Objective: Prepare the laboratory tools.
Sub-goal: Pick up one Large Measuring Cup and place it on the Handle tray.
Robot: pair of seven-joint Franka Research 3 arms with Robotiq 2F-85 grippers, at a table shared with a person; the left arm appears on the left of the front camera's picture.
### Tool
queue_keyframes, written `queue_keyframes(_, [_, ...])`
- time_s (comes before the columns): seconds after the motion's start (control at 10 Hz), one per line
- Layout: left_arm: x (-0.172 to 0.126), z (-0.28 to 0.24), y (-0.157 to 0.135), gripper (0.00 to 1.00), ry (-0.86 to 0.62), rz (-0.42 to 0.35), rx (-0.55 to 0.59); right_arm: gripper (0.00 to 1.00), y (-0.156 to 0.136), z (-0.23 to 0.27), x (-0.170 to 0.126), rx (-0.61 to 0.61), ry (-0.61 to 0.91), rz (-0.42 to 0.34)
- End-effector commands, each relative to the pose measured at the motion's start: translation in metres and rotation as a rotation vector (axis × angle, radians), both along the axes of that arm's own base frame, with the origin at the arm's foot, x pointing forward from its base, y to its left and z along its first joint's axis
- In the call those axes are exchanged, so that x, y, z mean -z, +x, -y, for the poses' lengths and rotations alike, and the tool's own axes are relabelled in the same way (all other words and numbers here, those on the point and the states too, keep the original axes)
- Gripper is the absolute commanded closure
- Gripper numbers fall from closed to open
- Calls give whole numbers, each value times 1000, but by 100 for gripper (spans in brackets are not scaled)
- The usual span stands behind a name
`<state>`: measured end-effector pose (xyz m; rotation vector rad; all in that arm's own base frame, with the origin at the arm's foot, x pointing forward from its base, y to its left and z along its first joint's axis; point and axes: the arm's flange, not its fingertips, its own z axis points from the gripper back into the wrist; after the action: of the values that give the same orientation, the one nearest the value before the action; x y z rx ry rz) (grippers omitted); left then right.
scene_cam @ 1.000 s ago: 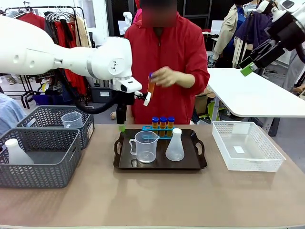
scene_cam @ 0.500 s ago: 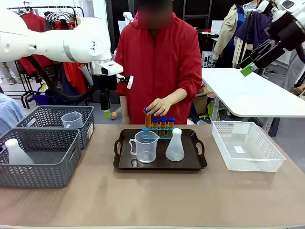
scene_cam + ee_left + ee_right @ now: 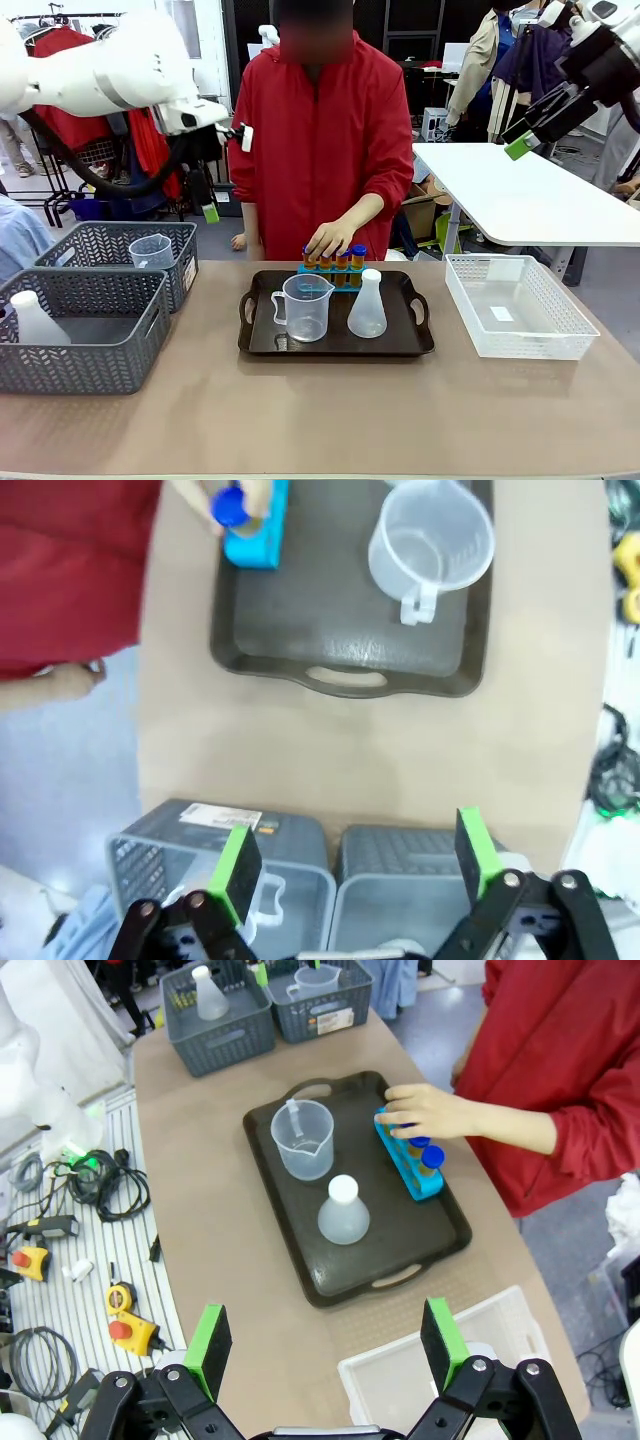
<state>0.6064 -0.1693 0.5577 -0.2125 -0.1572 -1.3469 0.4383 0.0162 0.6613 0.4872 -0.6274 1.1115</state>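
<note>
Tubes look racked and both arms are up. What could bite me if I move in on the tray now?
The person's hand rests on the tubes, so an arm coming in could strike it. The flask and beaker stand close in front of the rack; reaching over them might tip either.

Upper left: clothes rack (image 3: pixel 60 40) hung with red garments. Right: white table (image 3: pixel 530 195) behind the brown work table (image 3: pixel 300 420). Grey floor (image 3: pixel 600 290) at right edge.
</note>
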Motion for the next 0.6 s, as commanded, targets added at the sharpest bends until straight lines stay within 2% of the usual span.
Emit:
queue_keyframes(0.0, [-23,-25,-3,0,-99,18,-61,0,0,-1,-1,-8,5,9])
queue_keyframes(0.1, [-31,-33,-1,0,-156,27,-81,0,0,-1,-1,-8,5,9])
queue_keyframes(0.5, [-56,-56,-4,0,-193,122,-130,0,0,-1,-1,-8,5,9])
